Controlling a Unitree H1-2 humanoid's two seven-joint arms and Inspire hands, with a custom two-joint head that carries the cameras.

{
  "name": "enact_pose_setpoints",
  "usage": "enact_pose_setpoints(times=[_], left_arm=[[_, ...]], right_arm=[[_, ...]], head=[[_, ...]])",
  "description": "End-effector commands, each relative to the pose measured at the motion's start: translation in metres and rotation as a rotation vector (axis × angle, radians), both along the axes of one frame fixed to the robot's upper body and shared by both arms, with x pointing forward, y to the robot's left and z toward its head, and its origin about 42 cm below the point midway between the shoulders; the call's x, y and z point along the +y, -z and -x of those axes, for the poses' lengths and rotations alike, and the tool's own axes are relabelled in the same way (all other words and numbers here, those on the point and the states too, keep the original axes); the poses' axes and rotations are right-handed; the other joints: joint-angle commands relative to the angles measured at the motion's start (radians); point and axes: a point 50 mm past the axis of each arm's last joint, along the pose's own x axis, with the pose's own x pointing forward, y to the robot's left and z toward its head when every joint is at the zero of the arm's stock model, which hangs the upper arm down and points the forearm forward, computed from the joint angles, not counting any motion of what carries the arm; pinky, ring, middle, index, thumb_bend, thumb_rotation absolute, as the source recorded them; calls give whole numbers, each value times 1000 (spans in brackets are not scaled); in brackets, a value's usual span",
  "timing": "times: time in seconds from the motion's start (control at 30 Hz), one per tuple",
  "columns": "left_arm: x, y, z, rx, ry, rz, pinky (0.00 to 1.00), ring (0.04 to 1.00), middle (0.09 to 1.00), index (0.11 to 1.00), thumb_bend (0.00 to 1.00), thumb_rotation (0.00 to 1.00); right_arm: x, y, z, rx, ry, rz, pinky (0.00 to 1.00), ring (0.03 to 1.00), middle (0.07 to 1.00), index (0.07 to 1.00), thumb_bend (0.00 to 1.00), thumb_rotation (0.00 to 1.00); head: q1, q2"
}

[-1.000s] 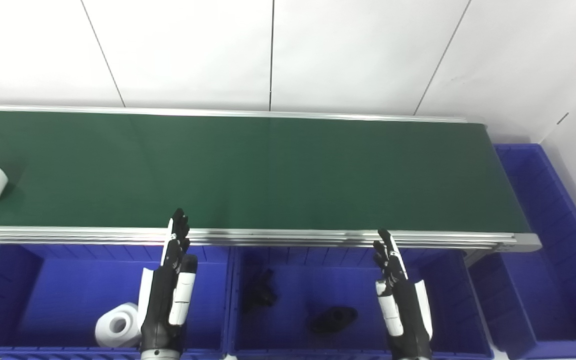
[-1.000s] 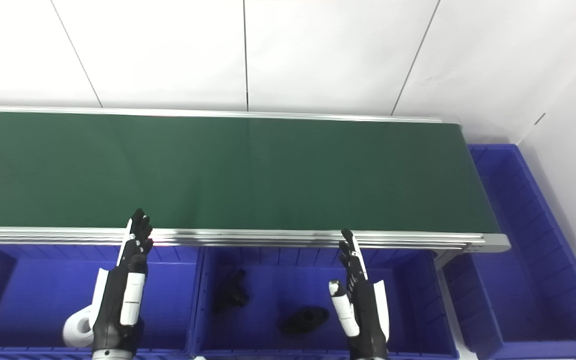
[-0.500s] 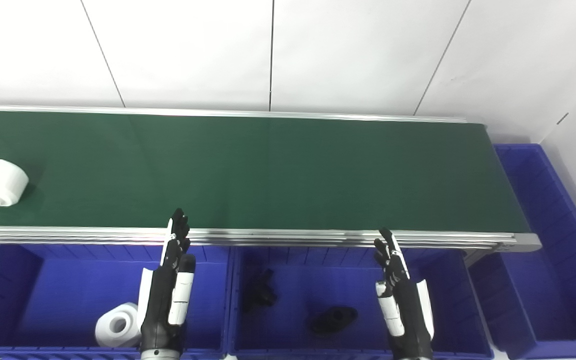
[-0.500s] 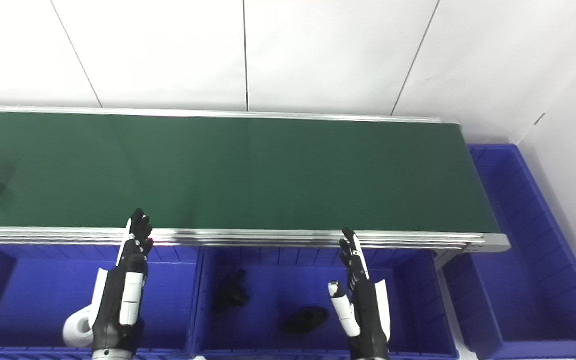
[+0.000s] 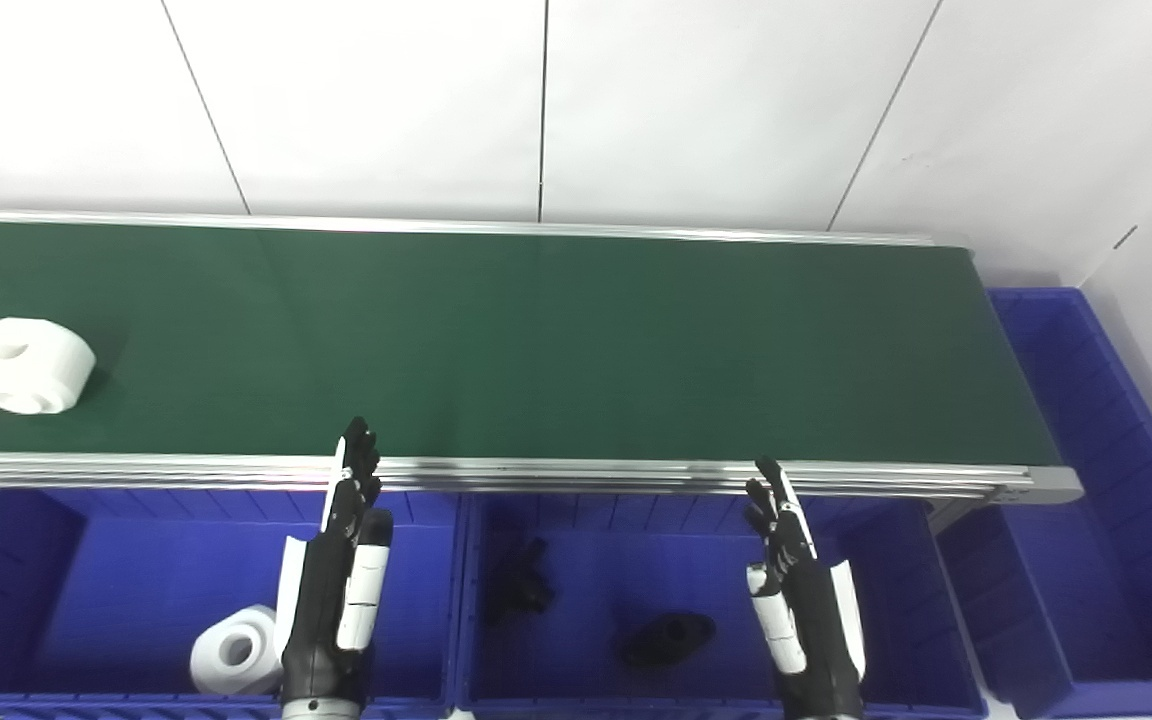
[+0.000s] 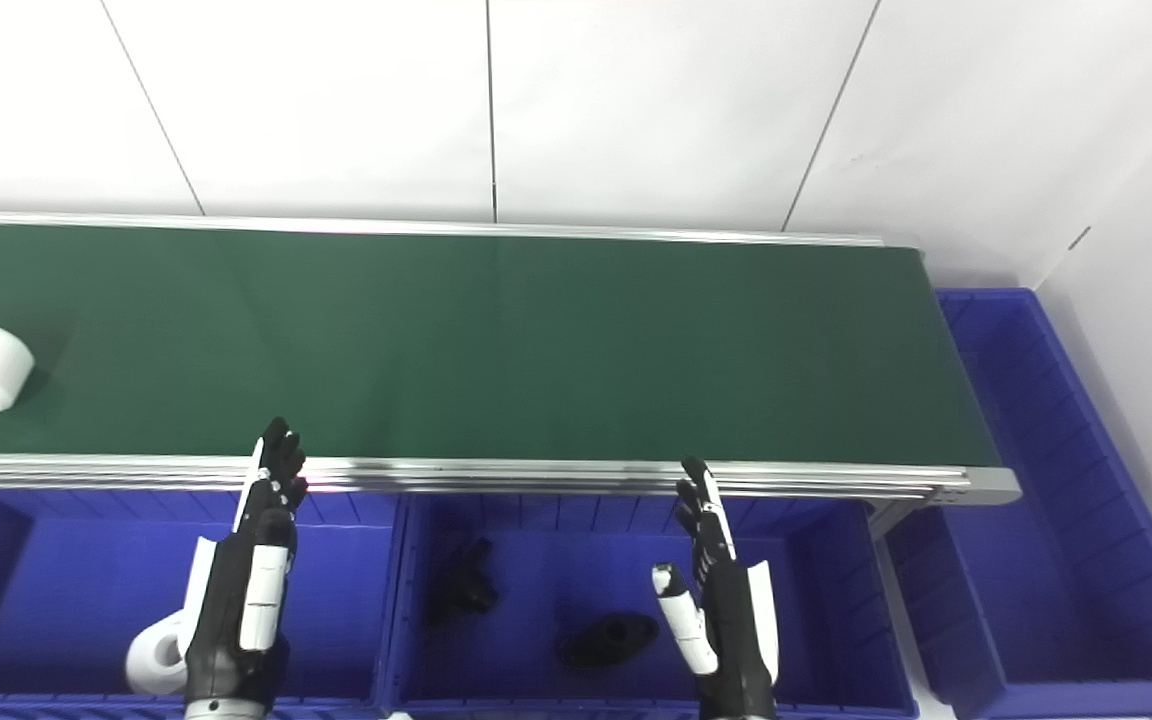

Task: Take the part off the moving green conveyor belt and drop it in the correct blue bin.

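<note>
A white cylindrical part (image 5: 28, 365) with a hole in its top lies on the green conveyor belt (image 5: 536, 340) at the far left. My left hand (image 5: 336, 590) hovers open over the left blue bin (image 5: 26, 600), fingers straight and pointing at the belt's near rail. My right hand (image 5: 804, 610) is open too, above the middle blue bin (image 5: 896, 600). Neither hand holds anything, and both are well right of the white part.
The left bin holds a white cylinder (image 5: 233, 650) beside my left wrist. The middle bin holds two black parts (image 5: 521, 585) (image 5: 666, 640). A third blue bin (image 5: 1096, 480) stands at the belt's right end. A white wall rises behind the belt.
The white part has travelled rightward along the belt, coming fully into view at the left edge. Both hands have stayed almost still.
</note>
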Motion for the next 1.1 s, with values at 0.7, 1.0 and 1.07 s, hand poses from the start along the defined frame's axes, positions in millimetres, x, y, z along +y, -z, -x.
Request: enact_pose_setpoints(times=[0.7,1.0,1.07], left_arm=[[-1,-10,-1,-55,6,-2,1000,1000,1000,1000,618,982],[-7,-6,-1,-38,-2,-9,1000,1000,1000,1000,630,977],[-12,-3,-2,-35,-3,-10,1000,1000,1000,1000,627,976]], right_arm=[[3,-7,-1,-50,2,-16,929,963,1000,967,778,935],[-5,0,-1,-47,2,-8,927,964,1000,975,769,938],[-9,3,-1,-44,1,-11,930,965,1000,979,770,938]], head=[[2,0],[82,-33],[141,-55]])
